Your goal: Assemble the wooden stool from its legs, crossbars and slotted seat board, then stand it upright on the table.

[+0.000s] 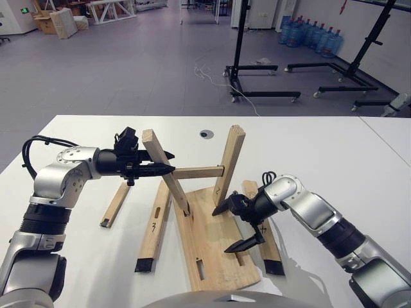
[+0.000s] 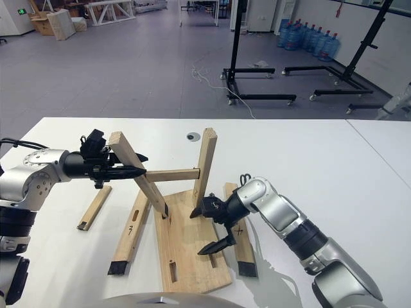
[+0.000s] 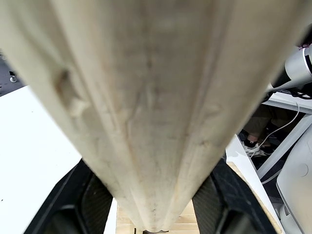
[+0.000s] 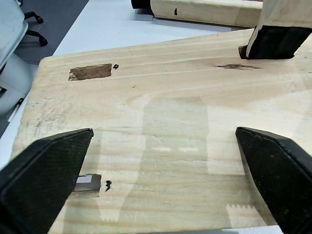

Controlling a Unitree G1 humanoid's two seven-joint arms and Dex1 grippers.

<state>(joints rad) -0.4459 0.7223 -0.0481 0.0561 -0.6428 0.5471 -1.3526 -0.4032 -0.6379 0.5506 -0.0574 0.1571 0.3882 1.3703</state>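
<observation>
Leg-fitting looked underway — left hand (image 1: pixel 168 170) clamped the tilted leg (image 1: pixel 178 194), joined by a crossbar (image 1: pixel 198 172) to its twin (image 1: pixel 230 160) at twelve o'clock on the seat board (image 1: pixel 212 260); right hand (image 1: pixel 222 231) hung wide open, likely next to steady the twin.

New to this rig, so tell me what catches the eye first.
A tilted leg and a near-upright leg stand on the seat board mid-table, joined by a crossbar. The left pincer grips the tilted leg; the right pincer hangs open over the board. A loose leg lies left of the board.
</observation>
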